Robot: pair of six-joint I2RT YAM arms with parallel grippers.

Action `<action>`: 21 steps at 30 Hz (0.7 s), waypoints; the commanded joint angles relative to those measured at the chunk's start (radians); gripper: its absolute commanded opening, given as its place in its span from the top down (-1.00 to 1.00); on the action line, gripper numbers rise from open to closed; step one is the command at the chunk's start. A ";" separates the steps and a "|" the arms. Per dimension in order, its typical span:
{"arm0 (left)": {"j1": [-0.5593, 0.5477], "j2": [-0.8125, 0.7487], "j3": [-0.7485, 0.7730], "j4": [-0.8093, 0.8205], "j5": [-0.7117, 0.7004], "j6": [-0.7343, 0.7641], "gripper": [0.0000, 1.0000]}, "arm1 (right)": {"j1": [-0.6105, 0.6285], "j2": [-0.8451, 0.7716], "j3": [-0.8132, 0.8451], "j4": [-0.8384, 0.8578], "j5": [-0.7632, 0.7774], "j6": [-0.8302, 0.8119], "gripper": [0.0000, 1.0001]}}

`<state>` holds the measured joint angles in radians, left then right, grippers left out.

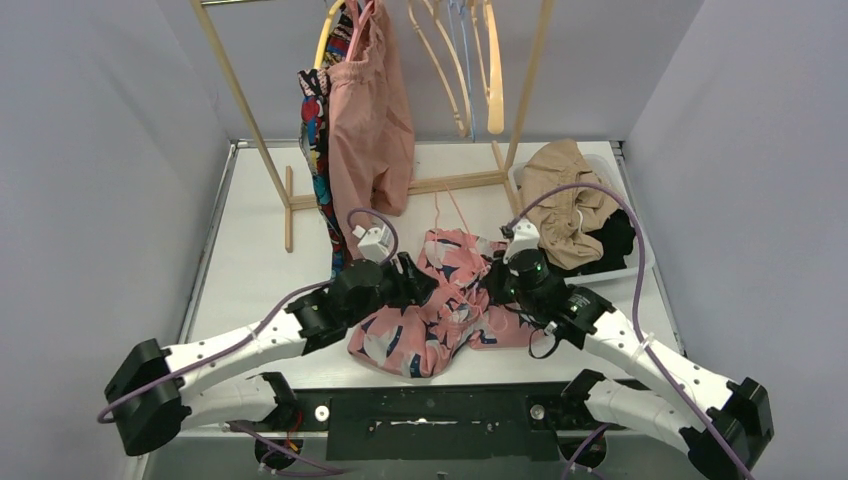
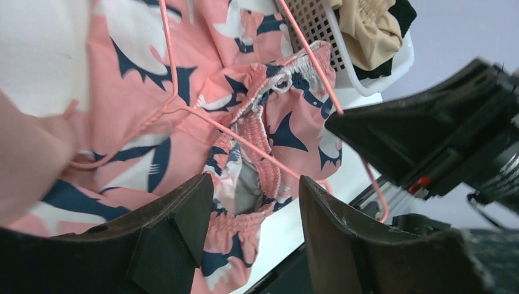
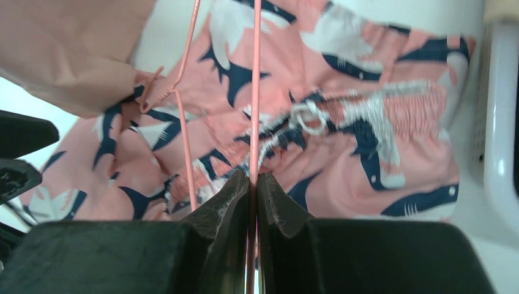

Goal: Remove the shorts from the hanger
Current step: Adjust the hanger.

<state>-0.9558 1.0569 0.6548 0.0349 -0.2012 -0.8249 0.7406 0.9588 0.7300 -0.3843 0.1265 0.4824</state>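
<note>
The white table [image 1: 260, 270] is seen to carry a wooden rack [image 1: 245, 100] at its far side, from which plain dusty pink shorts [image 1: 370, 120] are hung with the waistband up and the legs straight down; comic-print shorts [image 1: 318, 130] are hung just behind them on the left, and bare wooden hangers [image 1: 494, 90] are hung to the right. A white basket [image 2: 309, 27] is set at the right of the table, and beige shorts [image 1: 560, 190] and black shorts [image 1: 615, 240] are heaped in it. The pink floral-print shorts [image 1: 440, 300] are laid crumpled on the table between the two arms, near the front edge; in the top view their long axis is run from the far side toward the near edge, slanted to the left, and the gathered elastic waistband with its white drawstring is shown near the middle of the heap in the wrist views. A thin pink wire hanger [image 3: 255, 92] is laid over this fabric, and its wires are pointed away toward the rack. The left gripper [image 2: 254, 190] is held over the floral fabric with its jaws parted about halfway and nothing gripped between them. The right gripper [image 3: 253, 184] is closed tight, and one straight wire of the pink hanger is pinched between its jaws.
</note>
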 commanded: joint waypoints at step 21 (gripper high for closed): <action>-0.118 0.481 0.031 0.439 -0.125 -0.623 0.10 | 0.014 -0.134 -0.171 0.047 0.013 0.185 1.00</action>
<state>-1.0679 1.5028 0.6460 0.3874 -0.2848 -1.4071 0.7479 0.8417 0.5484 -0.3836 0.1379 0.6636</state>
